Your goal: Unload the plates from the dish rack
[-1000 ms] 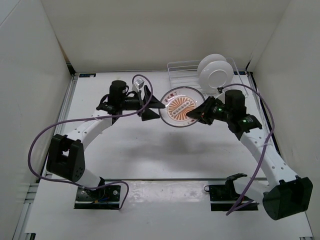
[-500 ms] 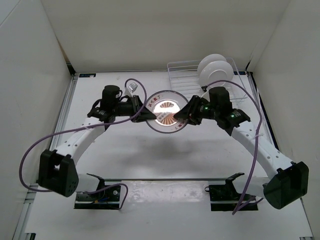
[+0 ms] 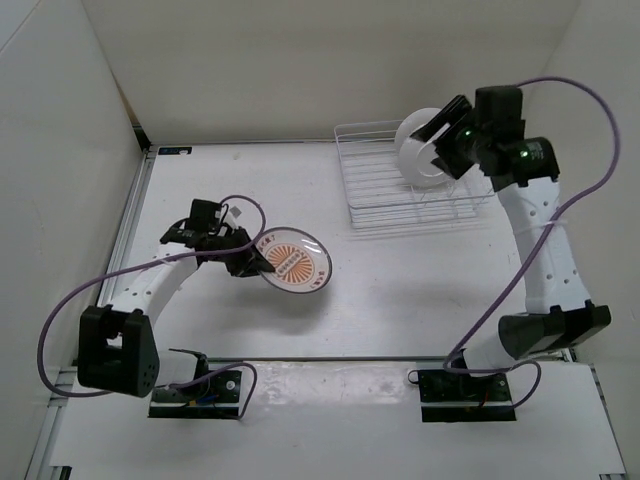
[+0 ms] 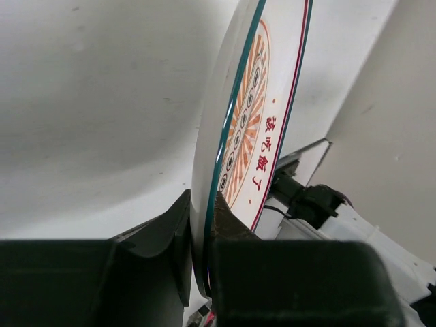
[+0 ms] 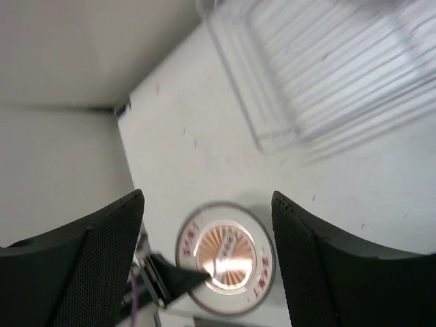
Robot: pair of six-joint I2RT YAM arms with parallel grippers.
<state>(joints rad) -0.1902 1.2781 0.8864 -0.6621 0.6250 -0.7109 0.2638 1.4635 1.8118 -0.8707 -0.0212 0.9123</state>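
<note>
White table was seen beneath the jaws; the sunburst plate was pinched by its rim in the nearly closed left gripper, probably for laying flat, while the right gripper was held wide open and empty beside the white plate in the dish rack, likely readied for it

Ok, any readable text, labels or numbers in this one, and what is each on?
"該吃飯了": red characters on the face of the sunburst plate, gripped by the left gripper; read from the left wrist view.
Red marks on that plate's rim in the top and right wrist views: too small or blurred to read.
Dark sticker by the back wall, left: too small to read.
White plate, dish rack: no text seen.
</note>
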